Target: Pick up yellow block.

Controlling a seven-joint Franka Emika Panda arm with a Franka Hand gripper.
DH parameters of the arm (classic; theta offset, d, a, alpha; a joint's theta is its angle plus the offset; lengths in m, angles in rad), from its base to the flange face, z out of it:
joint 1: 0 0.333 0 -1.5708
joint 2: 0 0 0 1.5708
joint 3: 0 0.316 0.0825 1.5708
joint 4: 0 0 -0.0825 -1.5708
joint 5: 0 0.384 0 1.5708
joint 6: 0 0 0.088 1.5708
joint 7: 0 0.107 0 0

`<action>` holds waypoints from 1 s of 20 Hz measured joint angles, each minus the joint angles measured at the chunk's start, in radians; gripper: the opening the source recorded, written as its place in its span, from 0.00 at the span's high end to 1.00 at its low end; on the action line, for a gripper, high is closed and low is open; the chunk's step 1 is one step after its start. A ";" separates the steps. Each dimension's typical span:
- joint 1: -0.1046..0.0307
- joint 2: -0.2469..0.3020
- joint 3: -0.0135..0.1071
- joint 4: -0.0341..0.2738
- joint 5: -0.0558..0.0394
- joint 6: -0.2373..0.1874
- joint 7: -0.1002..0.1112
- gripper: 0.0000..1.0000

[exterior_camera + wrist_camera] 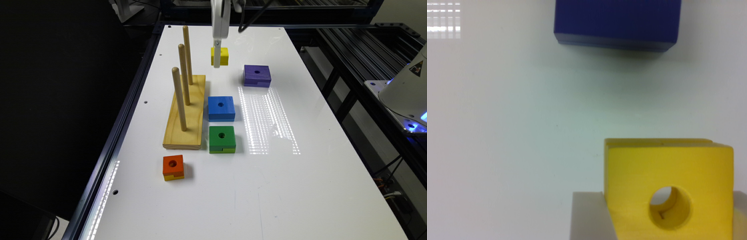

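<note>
My pincer (217, 61) is closed on the yellow block (223, 56), a finger (589, 217) pressed against its side (round hole facing the wrist camera). The block sits at the bench's (300, 186) far end, near the purple block (257, 75)

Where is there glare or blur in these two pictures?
Exterior view: a striped patch of reflected light on the white table, beside the blue block; the rest is sharp. Wrist view: the close yellow block is soft, and a small glare patch sits in one corner.
</note>
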 joint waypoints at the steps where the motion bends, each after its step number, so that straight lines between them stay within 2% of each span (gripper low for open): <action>1: 0.000 -0.020 0.000 0.000 0.0004 -0.021 0.000 1.00; 5: 0.000 -0.059 0.000 -0.001 0.0008 -0.062 0.000 1.00; 13: 0.000 -0.068 0.001 0.002 0.0008 -0.066 0.000 1.00; 15: 0.000 -0.089 0.001 0.004 0.0008 -0.084 0.000 1.00; 20: 0.000 -0.169 0.001 0.004 0.0019 -0.161 0.000 1.00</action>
